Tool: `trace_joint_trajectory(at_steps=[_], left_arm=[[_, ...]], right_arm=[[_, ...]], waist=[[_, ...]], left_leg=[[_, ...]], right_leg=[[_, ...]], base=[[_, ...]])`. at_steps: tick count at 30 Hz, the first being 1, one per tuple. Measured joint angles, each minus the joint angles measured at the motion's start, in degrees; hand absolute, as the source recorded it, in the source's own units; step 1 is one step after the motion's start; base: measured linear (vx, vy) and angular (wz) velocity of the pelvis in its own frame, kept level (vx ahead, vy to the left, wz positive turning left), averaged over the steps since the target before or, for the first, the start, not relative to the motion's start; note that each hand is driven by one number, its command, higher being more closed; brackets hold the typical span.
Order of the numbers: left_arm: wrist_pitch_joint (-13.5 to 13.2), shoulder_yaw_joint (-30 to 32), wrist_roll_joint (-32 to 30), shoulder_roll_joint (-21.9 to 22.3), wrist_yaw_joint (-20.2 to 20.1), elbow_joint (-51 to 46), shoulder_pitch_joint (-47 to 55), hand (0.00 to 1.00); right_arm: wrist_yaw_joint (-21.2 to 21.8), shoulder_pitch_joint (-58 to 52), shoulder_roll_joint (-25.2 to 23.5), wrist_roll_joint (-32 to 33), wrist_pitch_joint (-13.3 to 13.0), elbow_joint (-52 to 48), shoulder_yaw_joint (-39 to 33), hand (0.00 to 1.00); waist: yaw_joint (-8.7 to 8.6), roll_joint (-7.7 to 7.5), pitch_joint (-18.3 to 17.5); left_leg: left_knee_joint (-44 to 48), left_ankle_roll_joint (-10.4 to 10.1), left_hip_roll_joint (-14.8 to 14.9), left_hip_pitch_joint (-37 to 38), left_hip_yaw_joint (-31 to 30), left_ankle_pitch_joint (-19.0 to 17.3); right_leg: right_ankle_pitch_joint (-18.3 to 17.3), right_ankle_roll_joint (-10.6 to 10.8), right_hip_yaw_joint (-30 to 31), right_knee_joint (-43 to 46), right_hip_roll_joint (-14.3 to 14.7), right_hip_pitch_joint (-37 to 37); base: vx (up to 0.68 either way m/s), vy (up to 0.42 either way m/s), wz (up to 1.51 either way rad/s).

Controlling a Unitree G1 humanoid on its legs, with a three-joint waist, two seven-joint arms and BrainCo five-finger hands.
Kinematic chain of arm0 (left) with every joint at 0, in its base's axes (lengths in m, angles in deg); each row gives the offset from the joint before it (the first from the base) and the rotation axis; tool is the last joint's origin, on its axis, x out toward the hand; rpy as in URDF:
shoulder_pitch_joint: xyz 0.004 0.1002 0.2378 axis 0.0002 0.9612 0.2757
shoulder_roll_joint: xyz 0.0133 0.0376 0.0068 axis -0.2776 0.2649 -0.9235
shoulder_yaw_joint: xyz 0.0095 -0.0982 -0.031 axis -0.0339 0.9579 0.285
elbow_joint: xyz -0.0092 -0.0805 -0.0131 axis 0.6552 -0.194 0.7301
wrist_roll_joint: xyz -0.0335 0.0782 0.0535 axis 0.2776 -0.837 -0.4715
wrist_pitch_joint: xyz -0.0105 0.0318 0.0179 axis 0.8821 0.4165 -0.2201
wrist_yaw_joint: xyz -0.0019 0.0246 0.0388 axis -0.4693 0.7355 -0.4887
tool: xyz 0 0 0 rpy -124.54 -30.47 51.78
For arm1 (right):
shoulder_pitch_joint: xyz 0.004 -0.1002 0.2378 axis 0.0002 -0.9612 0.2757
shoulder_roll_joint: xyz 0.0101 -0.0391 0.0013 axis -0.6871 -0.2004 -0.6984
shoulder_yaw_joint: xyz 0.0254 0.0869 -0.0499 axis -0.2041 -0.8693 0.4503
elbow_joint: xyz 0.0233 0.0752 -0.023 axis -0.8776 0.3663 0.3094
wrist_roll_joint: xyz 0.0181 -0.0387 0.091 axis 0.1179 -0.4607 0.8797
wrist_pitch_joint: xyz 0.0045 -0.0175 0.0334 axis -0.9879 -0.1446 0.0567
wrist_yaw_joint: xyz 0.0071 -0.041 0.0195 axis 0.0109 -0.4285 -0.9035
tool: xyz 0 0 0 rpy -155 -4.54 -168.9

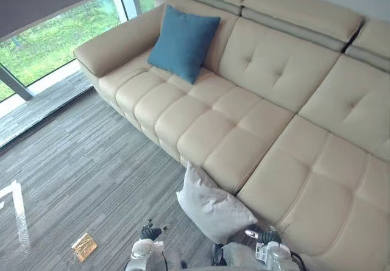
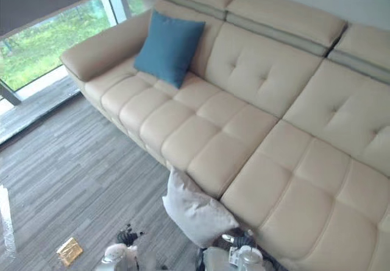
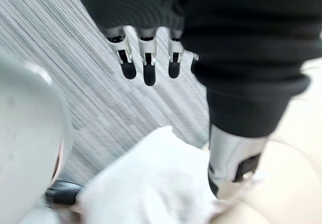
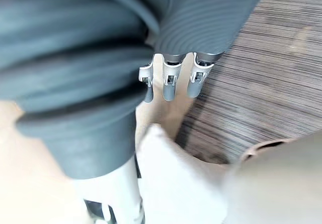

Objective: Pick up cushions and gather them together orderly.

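The left hand (image 3: 149,65) is seen with its fingers straight and hanging loose above the floor (image 1: 91,173); nothing is held in it. The right hand (image 4: 170,80) is likewise slack and spread, with nothing grasped. Both are held low on either side of the white cushion (image 1: 210,207), the right one just beside its lower corner and the left one a little apart from it. In each wrist view the pale cloth is seen past the thumb, but whether a thumb touches it cannot be told.

The white cushion stands tilted on the floor, leaned against the front edge of the cream sofa (image 1: 256,131) near the middle of its length. A blue cushion (image 1: 183,39) is propped against the backrest at the seat's left end, beside the armrest and well apart from the white one. A small gold-coloured object (image 1: 84,246) lies on the floor on the left hand's side and may be left alone.

The step in hand is judged to be the taking-up of the white cushion. It would be done best if the cushion were closed on from both sides at once, with the fingers curled well into the soft filling rather than pinched at a corner, so that it neither sags nor slips. It should be lifted clear of the seat's front edge before being carried toward the blue cushion. There it should be set upright against the backrest beside it, with the edges aligned.
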Motion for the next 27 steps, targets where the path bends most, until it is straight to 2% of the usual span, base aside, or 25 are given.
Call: trace_joint_trajectory(at_steps=[1, 2, 3, 4, 5, 6, 8, 12, 15, 20, 21, 23, 24, 25, 26, 27], left_arm=[[0.0, -0.1, 0.1, 0.2, 0.0, -0.2, -0.3, 0.00], [0.0, -0.1, 0.1, 0.4, 0.1, -0.2, -0.4, 0.00], [0.0, -0.1, 0.1, 0.4, 0.1, -0.2, -0.5, 0.00], [0.0, -0.1, 0.2, 0.5, 0.2, 0.0, -0.7, 0.00], [0.0, -0.2, 0.2, 0.8, 0.2, 0.2, -0.5, 0.00], [-0.1, -0.2, 0.2, 1.1, 0.2, 0.5, -0.6, 0.00], [0.0, -0.2, 0.2, 0.6, 0.2, 1.4, -0.7, 0.00], [-0.2, -0.2, -0.4, 0.0, 0.1, 2.3, -0.8, 0.00], [-0.3, -0.8, -1.7, 0.0, 0.1, 3.5, -0.8, 0.00], [-0.4, -0.9, -1.7, 0.2, 0.1, 4.5, -1.3, 0.00], [-0.4, -0.9, -1.8, 0.3, 0.1, 4.6, -1.4, 0.00], [-0.4, -0.8, -1.7, 0.4, 0.2, 4.4, -1.3, 0.00], [-0.4, -0.8, -1.7, 0.2, 0.2, 4.3, -1.3, 0.00], [-0.4, -0.8, -1.6, 0.1, 0.2, 4.2, -1.3, 0.00], [-0.3, -0.8, -1.6, 0.1, 0.2, 4.3, -1.3, 0.00], [-0.2, -0.8, -1.6, 0.1, 0.2, 4.5, -1.3, 0.00]], right_arm=[[-0.1, 0.3, -0.1, 0.0, 0.0, 0.0, 0.1, 0.00], [-0.3, 0.2, -0.2, 0.7, 0.1, 0.0, 0.2, 0.00], [-0.4, 0.1, -0.3, 1.0, 0.1, 0.1, 0.2, 0.00], [-0.7, 0.0, -0.4, 1.0, 0.3, 0.1, 0.3, 0.00], [-0.7, -0.3, -0.2, 1.0, 0.3, 0.0, 0.4, 0.00], [-0.8, -0.4, -0.1, 1.0, 0.3, 0.0, 0.4, 0.00], [-0.7, -1.1, -0.4, 1.0, 0.3, -0.1, 0.5, 0.00], [-0.6, -2.1, -1.6, -0.3, 0.8, -0.1, 0.8, 0.00], [-0.5, -2.1, -1.6, -1.4, 1.0, 0.0, 2.3, 0.00], [-0.4, -1.6, -1.5, -1.6, 1.1, 0.1, 2.6, 0.00], [-0.4, -1.2, -1.4, -1.9, 1.2, 0.1, 3.1, 0.00], [-0.4, -0.2, -1.1, -2.1, 1.3, 0.0, 3.9, 0.00], [-0.4, 0.0, -1.2, -2.9, 1.4, 0.0, 4.6, 0.00], [-0.4, -0.3, -1.4, -3.1, 1.4, 0.2, 4.6, 0.00], [-0.4, -0.2, -1.3, -3.1, 1.2, 0.0, 4.5, 0.00], [-0.4, -0.4, -1.3, -3.2, 0.7, -0.1, 4.5, 0.00]], waist=[[0.31, -0.12, 0.1], [0.80, -0.20, 0.1], [0.93, -0.18, 0.1], [1.06, -0.14, -0.2], [1.15, 0.31, -0.7], [1.16, 0.73, -1.0], [0.60, -1.07, -2.3], [0.98, -2.29, -3.6], [0.90, -2.45, -4.6], [1.03, -1.77, -4.3], [1.04, -1.47, -4.1], [1.50, -0.60, -3.8], [1.43, -1.04, -3.6], [1.66, -1.03, -3.6], [1.72, -1.24, -3.5], [1.33, -0.53, -3.5]], left_leg=[[-1.7, 0.0, 0.9, -1.5, -1.2, 0.0], [-4.9, -0.1, 0.8, -3.1, -5.5, 0.1], [-5.8, -0.2, 0.6, -3.3, -6.8, 0.2], [-9.1, -0.7, -0.5, -3.7, -12.0, 0.5], [-12.5, -1.7, -1.5, -3.5, -17.2, 1.8], [-12.6, -4.2, -2.0, -3.5, -18.0, 3.9], [-13.1, -2.5, -3.7, -2.9, -14.8, 3.8], [-14.2, -1.5, -5.0, -1.8, -9.5, 3.4], [-16.6, -0.9, -5.9, 0.1, -5.1, 3.8], [-18.7, -0.2, -5.9, 1.7, 0.4, 4.2], [-19.4, 0.1, -5.4, 2.3, 2.1, 4.4], [-20.7, 1.1, -3.5, 2.6, 6.1, 4.9], [-21.2, 1.1, -3.6, 3.4, 8.3, 5.0], [-21.3, 1.1, -3.6, 4.1, 9.5, 5.0], [-21.4, 1.0, -3.4, 5.0, 9.7, 5.0], [-22.1, 0.6, -3.3, 5.8, 8.7, 5.3]], right_leg=[[0.0, 0.0, 1.7, 0.3, 0.0, 0.0], [-0.2, 0.9, 4.0, 0.7, -0.1, -0.3], [-0.4, 1.2, 4.6, 0.9, -0.2, -0.4], [-1.1, 2.4, 6.5, 2.4, -0.2, -1.2], [-2.1, 3.9, 8.5, 4.4, -0.2, -2.6], [-2.8, 4.9, 10.0, 5.7, -0.3, -3.4], [-2.6, 7.1, 12.4, 5.2, -2.4, -3.8], [-0.8, 9.9, 17.2, 2.1, -4.0, -3.9], [1.2, 11.3, 21.3, -0.7, -4.6, -3.8], [3.9, 12.3, 26.3, -2.8, -4.0, -5.3], [5.2, 12.3, 24.9, -2.4, -3.6, -6.9], [6.9, 10.0, 16.9, -1.0, -4.1, -9.2], [4.7, 7.1, 4.9, 3.6, -7.1, -10.6], [3.0, 6.0, -1.1, 4.7, -8.7, -10.3], [3.0, 6.0, -2.7, 4.2, -9.0, -9.6], [3.4, 5.5, -2.4, 3.2, -7.9, -8.7]], base=[[0.11, 0.133, -0.89], [0.09, 0.123, -0.76], [0.06, 0.196, -0.79], [0.04, 0.228, -0.79], [0.05, 0.291, -0.91], [0.03, 0.312, -0.79], [0.04, 0.321, -0.47], [0.07, 0.253, -0.55], [0.06, 0.167, -0.63], [0.00, 0.073, -0.63], [-0.07, 0.015, -0.87], [-0.09, -0.027, -0.94], [-0.06, -0.065, -0.84], [-0.04, -0.108, -0.71], [-0.01, -0.123, -0.41], [-0.01, -0.145, -0.19]])
